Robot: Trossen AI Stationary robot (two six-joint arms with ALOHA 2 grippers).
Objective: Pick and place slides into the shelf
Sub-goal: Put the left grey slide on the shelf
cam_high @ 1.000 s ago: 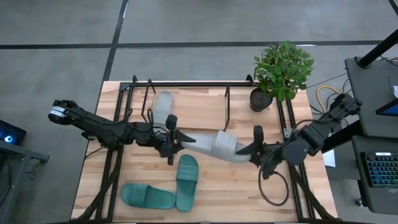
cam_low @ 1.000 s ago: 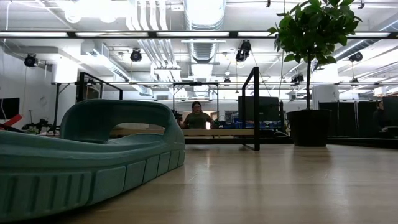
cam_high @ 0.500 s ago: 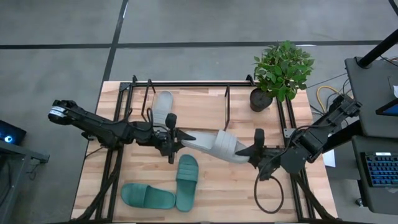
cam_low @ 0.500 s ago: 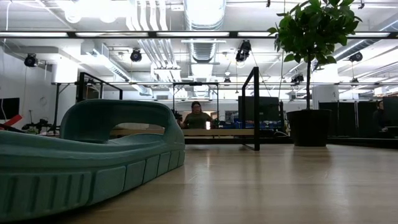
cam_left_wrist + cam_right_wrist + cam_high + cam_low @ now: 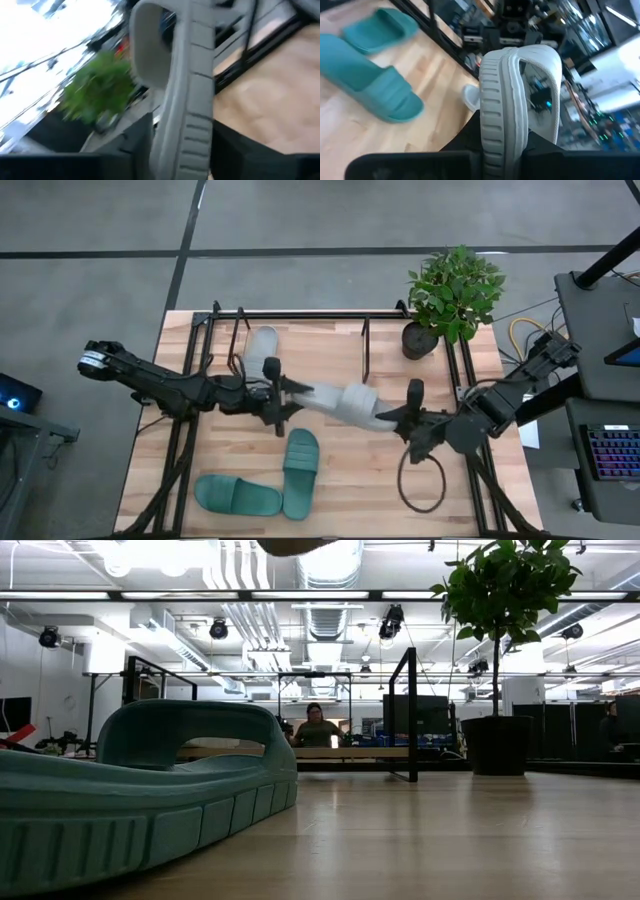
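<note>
High view is showing you one light grey rubber slide sandal [image 5: 345, 401] being held off the wooden tabletop [image 5: 470, 480] between both arms, in front of the black tube shelf with the light wooden board [image 5: 320, 350]. The left gripper [image 5: 283, 393] is opening to let go of one end of it; the right gripper [image 5: 390, 417] is clamping the other end, and the right wrist view is showing the ribbed sole edge wedged between that arm's dark fingers.

Risks you are facing, as a judgement:
- Only the right grip is keeping hold of its end of the soft sandal; if the arms pull apart or twist unevenly, that end is likely to slip out
- The sandal is riding near the shelf's front upright tubes [image 5: 365, 355]; a low or skewed approach could be catching a tube
- A second light grey slide sandal [image 5: 260, 350] is already lying on the board at its left part; a drift that way could be knocking it

Pose: the left arm is reaching in high from the left edge, the right arm from the right edge, both stretched almost level toward the table's middle. Two dark teal green slide sandals [image 5: 300, 471] are waiting on the tabletop nearer the front edge
</note>
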